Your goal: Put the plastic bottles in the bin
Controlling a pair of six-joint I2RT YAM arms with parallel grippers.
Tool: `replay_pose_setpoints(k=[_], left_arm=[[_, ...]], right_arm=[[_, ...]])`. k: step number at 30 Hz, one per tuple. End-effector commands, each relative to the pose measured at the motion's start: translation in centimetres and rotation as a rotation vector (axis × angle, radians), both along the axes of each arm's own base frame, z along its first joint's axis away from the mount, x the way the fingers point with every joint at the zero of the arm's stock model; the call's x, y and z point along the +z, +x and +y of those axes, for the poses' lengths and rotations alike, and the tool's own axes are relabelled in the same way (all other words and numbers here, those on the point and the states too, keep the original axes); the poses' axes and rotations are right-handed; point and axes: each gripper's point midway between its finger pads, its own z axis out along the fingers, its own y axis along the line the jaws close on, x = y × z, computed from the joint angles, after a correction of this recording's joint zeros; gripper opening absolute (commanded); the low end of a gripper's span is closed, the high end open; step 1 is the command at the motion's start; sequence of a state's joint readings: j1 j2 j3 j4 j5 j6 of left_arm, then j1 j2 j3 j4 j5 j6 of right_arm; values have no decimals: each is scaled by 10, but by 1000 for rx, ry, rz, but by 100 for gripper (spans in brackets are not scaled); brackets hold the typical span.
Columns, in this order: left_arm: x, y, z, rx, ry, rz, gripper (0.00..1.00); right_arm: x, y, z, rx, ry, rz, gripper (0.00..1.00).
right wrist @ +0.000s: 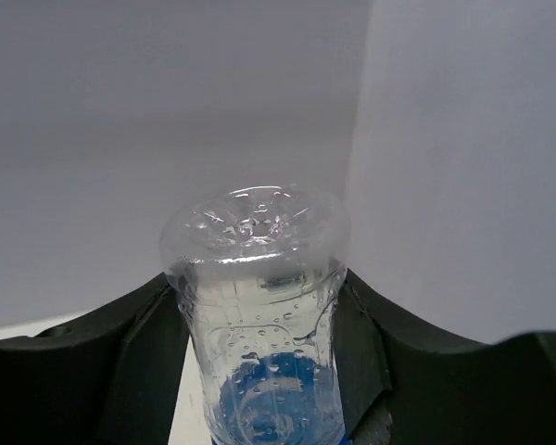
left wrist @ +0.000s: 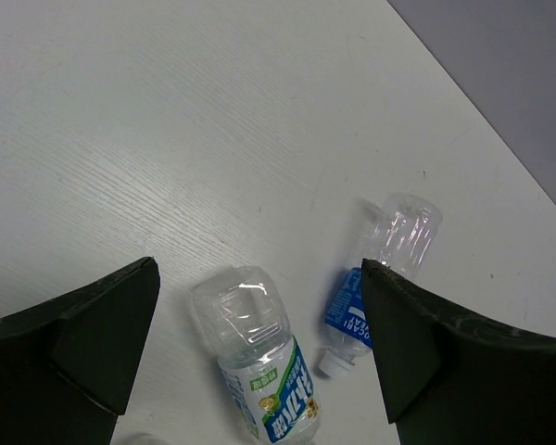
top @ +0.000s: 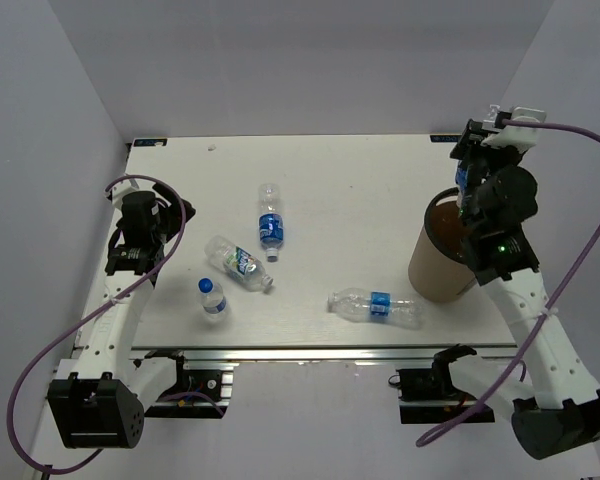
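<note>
1. Right gripper (right wrist: 259,311) was clamped on the held bottle (right wrist: 256,269), up by the bin (top: 432,272) (its far rim).
2. Left gripper (left wrist: 259,269) hung with fingers wide apart, nothing between them.
3. On the table (top: 360,180): upright bottle (top: 211,298); lying flat were the left bottle (top: 238,263), far bottle (top: 270,222) and near-bin bottle (top: 377,306).

The held bottle (right wrist: 259,306) was cut off by the lower edge of the right wrist view, its cap unseen. From above, the mouth of the bin (top: 435,275) was partly covered by the right arm (top: 505,200). At the left wrist, the green-labelled bottle (left wrist: 255,343) was cropped at the bottom edge, and the blue-labelled bottle (left wrist: 398,232) was partly hidden behind a dark finger (left wrist: 445,362).
</note>
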State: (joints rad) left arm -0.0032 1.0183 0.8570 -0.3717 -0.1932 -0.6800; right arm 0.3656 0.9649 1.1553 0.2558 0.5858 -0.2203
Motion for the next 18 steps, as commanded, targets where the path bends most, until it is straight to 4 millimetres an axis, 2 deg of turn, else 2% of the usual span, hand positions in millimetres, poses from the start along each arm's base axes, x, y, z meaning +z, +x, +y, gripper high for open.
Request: replay_pose_setpoints(k=[1, 3, 4, 5, 6, 9, 10, 12, 13, 14, 16, 17, 18], left_arm=[[10, 1, -2, -9, -1, -33, 98], [10, 0, -1, -2, 2, -27, 98], [12, 1, -1, -1, 0, -30, 98], [13, 1, 0, -1, -1, -33, 98], [13, 2, -1, -2, -2, -35, 98], [10, 2, -1, -4, -4, -26, 98], [10, 2, -2, -8, -6, -24, 98], [5, 2, -2, -6, -11, -10, 98], [4, 2, -3, -3, -16, -6, 98], [3, 2, -3, -2, -18, -2, 98], [3, 2, -2, 7, -25, -1, 98], [6, 3, -2, 9, -25, -3, 98], [6, 5, -3, 4, -23, 4, 98]], right_arm=[[-63, 15, -28, -135, 89, 195, 38], [-72, 7, -30, -137, 122, 205, 55], [-83, 8, -23, -93, 102, 221, 68], [-84, 6, -20, -69, 90, 212, 89], [-78, 0, -16, -34, 73, 186, 89], [-68, -7, 12, 143, -41, 166, 89], [-64, -10, 39, 296, -99, 161, 89], [-64, -19, 70, 476, -179, 188, 89], [-71, -32, 105, 686, -243, 201, 89], [-79, -39, 119, 769, -264, 236, 89], [-108, -46, 159, 964, -300, 332, 89], [-127, -50, 171, 1004, -319, 400, 89], [-152, -44, 182, 1017, -348, 483, 89]])
